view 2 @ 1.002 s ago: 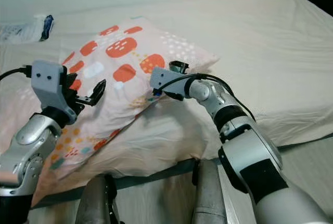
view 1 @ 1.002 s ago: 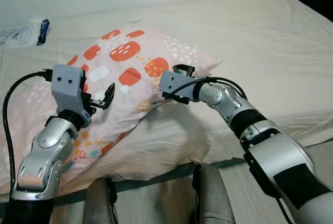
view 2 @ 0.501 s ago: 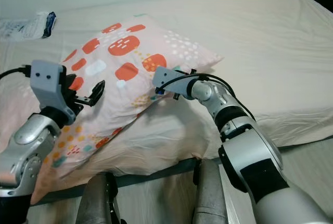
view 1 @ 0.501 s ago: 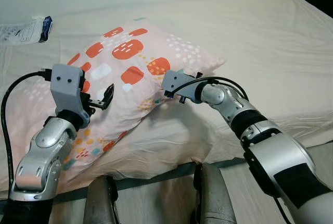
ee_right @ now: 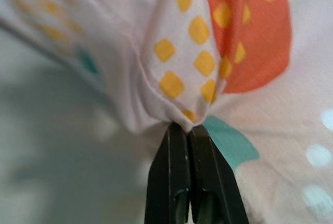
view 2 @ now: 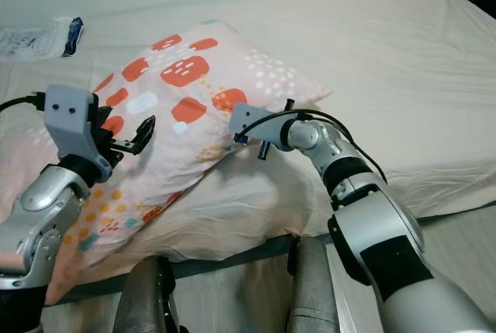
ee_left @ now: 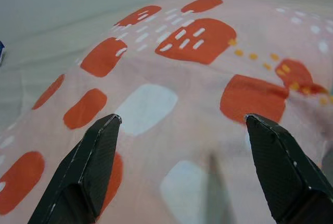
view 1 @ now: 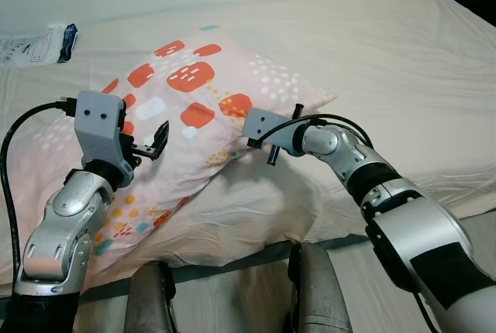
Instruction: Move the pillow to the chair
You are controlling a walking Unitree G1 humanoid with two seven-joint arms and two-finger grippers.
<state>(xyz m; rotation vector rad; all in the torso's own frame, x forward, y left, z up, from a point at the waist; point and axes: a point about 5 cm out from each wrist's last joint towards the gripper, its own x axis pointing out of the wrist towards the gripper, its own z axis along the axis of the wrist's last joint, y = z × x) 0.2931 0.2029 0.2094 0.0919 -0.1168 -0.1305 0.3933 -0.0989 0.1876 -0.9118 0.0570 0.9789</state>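
A pink pillow [view 1: 194, 116] patterned with orange blotches, white dashes and small yellow squares lies on a cream-sheeted bed [view 1: 387, 62]. The right end effector [ee_right: 188, 130] is clenched on a fold of the pink pillow's fabric at its near edge; in the right wrist view the two black fingers [ee_right: 171, 172] press together with the cloth bunched between their tips. The left end effector [ee_left: 182, 130] hovers just above the pillow's left part, its fingers [ee_left: 93, 156] spread wide apart and grasping nothing. A white packet with a dark blue end [view 1: 39, 42] lies at the far left of the bed, well apart from the pillow.
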